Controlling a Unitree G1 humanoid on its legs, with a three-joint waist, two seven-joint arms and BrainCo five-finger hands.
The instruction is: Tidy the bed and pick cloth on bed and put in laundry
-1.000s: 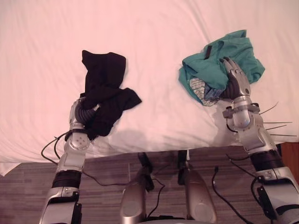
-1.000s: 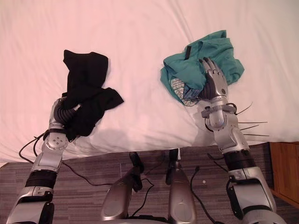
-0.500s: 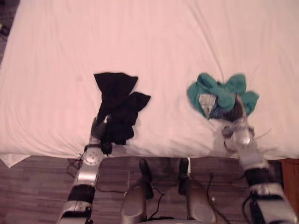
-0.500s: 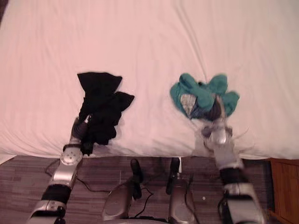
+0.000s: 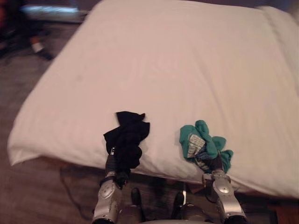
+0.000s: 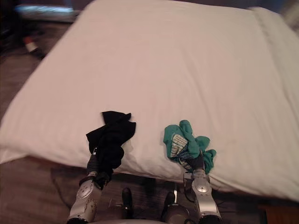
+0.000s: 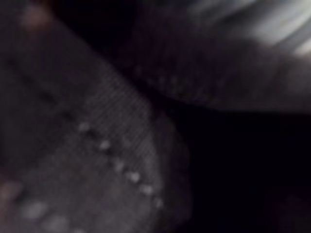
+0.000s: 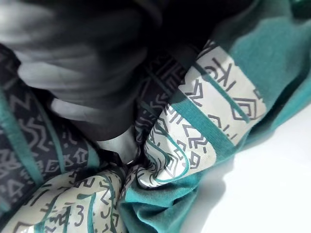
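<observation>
- The bed (image 5: 163,70) has a smooth white cover and runs from the near edge, where both arms reach it, away to the far side. It spans most of the scene from left to right.
- Dark wood floor (image 5: 28,196) shows to the left of the bed and along its near edge. Some objects lie on the floor at the far left, too blurred to name.
- The left hand (image 5: 111,164) is at the near edge of the bed, left of the middle, with its dark ribbed cover just below the mattress edge.
- The black cloth (image 5: 127,140) is bunched over the left hand. It rises from the hand in a crumpled heap onto the near strip of the white cover.
- In the left wrist view, dark woven fabric sits right against the camera. The hand is buried in the cloth and grips it.
- The right hand (image 5: 216,164) is at the near edge too, right of the middle and well apart from the left hand.
- The teal cloth (image 5: 202,140) is gathered into a tight wad at the right hand and lies on the near strip of the bed.
- In the right wrist view, the right hand's grey fingers (image 8: 73,73) are curled into the wad and clench it.
- The wad mixes plain teal knit with printed panels (image 8: 214,116) of white and dark geometric lines, and white bedding shows just beside them.
- The two cloths lie side by side near the bed's near edge, apart from each other, with bare white cover between them.
</observation>
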